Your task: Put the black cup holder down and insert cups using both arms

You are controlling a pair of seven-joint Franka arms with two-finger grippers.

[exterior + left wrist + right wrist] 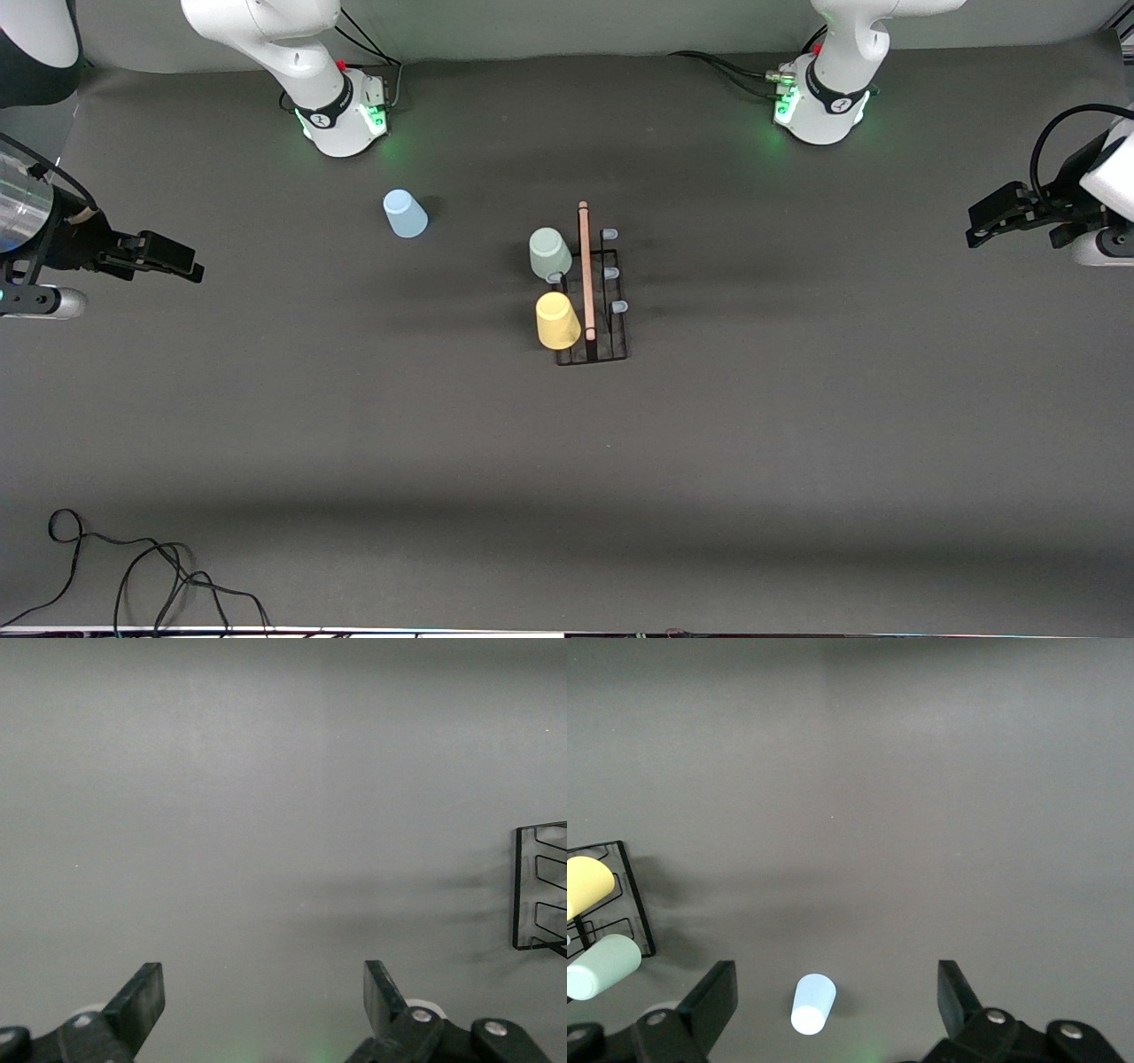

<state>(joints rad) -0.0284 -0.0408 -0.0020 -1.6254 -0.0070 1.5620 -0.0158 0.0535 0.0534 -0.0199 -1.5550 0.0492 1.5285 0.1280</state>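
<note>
Grey table (797, 443): black cup holder (592, 292) holds two cups.

No legible text, label, brand name, number or sign was present in any of the three views. The only markings were small light emblems on the black collars of the two arm bases (341, 115) (824, 105), at the upper left and upper right of the front view; their characters could not be read. The wrist views showed no lettering on any surface.
</note>
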